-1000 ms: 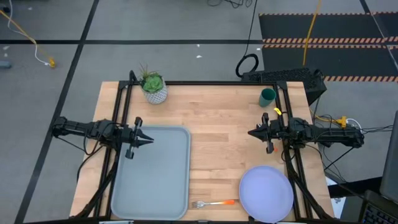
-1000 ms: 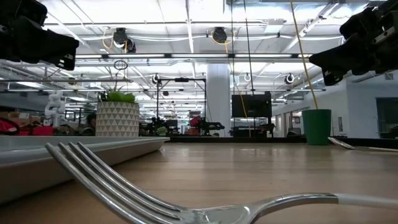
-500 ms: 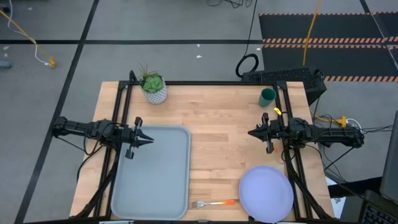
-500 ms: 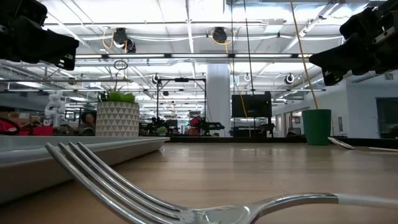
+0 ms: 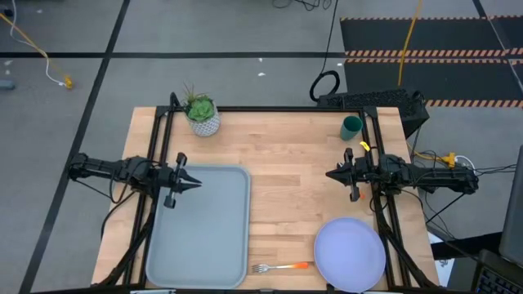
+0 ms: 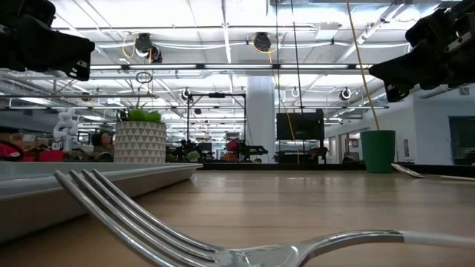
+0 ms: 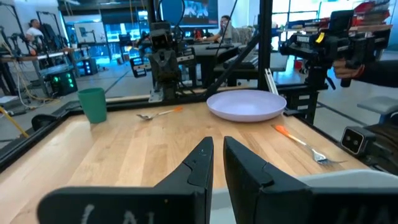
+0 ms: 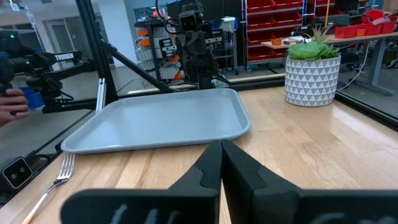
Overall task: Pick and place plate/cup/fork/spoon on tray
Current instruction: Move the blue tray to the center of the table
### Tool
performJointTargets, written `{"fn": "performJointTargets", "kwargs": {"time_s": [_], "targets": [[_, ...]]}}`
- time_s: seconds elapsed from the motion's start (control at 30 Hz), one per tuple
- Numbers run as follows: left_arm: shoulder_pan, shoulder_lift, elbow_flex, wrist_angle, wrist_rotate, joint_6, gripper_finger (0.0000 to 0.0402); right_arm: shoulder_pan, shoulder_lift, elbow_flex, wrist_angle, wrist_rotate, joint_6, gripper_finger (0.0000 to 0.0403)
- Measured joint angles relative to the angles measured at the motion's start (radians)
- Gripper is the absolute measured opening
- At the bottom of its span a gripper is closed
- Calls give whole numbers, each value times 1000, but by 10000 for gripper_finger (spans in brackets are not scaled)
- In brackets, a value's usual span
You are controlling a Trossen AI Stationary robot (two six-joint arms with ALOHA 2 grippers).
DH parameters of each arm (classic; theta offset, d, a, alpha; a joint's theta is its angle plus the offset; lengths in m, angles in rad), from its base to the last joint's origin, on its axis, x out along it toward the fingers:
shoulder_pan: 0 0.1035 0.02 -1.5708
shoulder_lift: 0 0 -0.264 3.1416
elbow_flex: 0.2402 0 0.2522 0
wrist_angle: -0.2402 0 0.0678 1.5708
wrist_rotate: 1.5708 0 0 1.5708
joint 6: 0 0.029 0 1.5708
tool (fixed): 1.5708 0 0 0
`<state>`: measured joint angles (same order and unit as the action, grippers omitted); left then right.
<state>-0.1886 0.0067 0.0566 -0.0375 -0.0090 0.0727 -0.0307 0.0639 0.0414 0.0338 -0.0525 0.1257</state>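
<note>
The grey-blue tray lies on the table's left half. Near the front right rests the lavender plate, and the orange-handled fork lies between them at the near edge. At the far right corner stands the green cup. The spoon lies on the wood between cup and plate. My left gripper hovers level over the tray's far left part, with a narrow empty gap between its fingertips. My right gripper hovers level right of centre, shut and empty.
A white pot with a green plant stands at the far left corner. Black frame rails run along both sides of the table. Bare wood lies between the two grippers. People and shelving show in the room beyond.
</note>
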Motion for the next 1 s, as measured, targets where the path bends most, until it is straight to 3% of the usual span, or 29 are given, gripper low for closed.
{"fn": "performJointTargets", "kwargs": {"time_s": [0.4,1.0], "targets": [[0,0,0,152,0,-47,42,0,0,0,0,0,0,0],[0,0,0,176,-8,-33,42,0,0,0,41,3,-50,0]]}}
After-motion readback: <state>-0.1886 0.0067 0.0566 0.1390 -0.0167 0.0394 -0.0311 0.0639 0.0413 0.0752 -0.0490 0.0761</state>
